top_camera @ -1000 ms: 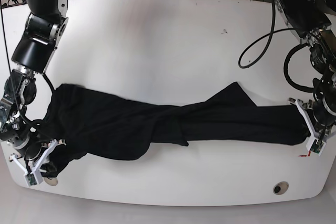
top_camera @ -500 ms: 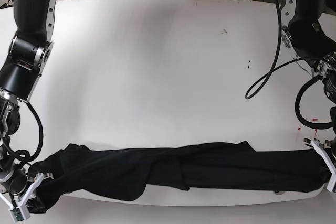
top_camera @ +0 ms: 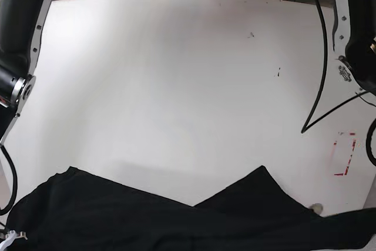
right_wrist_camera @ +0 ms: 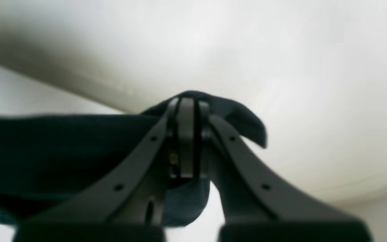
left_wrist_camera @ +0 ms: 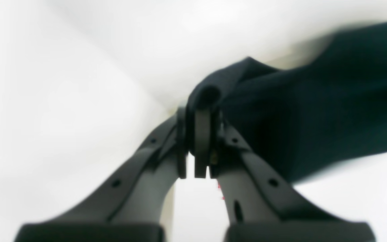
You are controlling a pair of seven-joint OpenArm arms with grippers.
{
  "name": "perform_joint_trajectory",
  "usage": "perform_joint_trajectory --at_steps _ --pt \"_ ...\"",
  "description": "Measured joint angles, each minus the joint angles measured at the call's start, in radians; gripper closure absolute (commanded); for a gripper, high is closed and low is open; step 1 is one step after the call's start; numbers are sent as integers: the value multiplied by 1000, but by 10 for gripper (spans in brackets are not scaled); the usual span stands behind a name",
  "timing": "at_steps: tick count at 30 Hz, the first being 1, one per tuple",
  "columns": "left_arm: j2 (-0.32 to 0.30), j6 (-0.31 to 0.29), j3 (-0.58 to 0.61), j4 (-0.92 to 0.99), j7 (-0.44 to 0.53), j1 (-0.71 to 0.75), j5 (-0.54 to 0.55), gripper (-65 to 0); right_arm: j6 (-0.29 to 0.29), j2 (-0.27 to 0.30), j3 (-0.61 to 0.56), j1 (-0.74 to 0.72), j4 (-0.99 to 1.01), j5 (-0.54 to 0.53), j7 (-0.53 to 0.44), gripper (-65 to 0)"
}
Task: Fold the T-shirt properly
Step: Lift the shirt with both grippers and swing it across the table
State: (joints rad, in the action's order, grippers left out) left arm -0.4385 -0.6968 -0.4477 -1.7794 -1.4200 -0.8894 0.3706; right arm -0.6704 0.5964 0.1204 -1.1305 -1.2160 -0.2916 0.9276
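The black T-shirt (top_camera: 176, 227) stretches across the whole bottom of the base view, with a peak of cloth rising right of the middle. In that view my right gripper is out of the frame and part of my left one shows at the bottom left corner. In the left wrist view my left gripper (left_wrist_camera: 200, 111) is shut on a bunched edge of the T-shirt (left_wrist_camera: 314, 107), which trails off to the right. In the right wrist view my right gripper (right_wrist_camera: 186, 107) is shut on a fold of the T-shirt (right_wrist_camera: 62, 148), and the cloth runs off to the left. The rest of the shirt is hidden below the base frame.
The white table (top_camera: 176, 86) fills the base view. A red tape mark (top_camera: 345, 157) lies at its right side, with a small round hole (top_camera: 316, 207) near the shirt's edge. Black cables (top_camera: 323, 74) hang beside the arm on the right, and the other arm's dark links (top_camera: 17, 39) stand at the left.
Both arms have drawn the T-shirt toward the near edge. It has spread wider across the bottom of the base view, and both grippers have dropped mostly or fully out of that view, still shut on the cloth.
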Motion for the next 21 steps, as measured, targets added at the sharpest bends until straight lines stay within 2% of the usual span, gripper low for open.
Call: perform_joint_trajectory --at_steps 6,21 --pt "-5 0 -1 24 -1 -63 0 0 -4 19 -76 -82 2 -27 -6 0" --pt "0 0 5 26 2 -72 5 0 -4 24 -80 -110 6 -23 46 0"
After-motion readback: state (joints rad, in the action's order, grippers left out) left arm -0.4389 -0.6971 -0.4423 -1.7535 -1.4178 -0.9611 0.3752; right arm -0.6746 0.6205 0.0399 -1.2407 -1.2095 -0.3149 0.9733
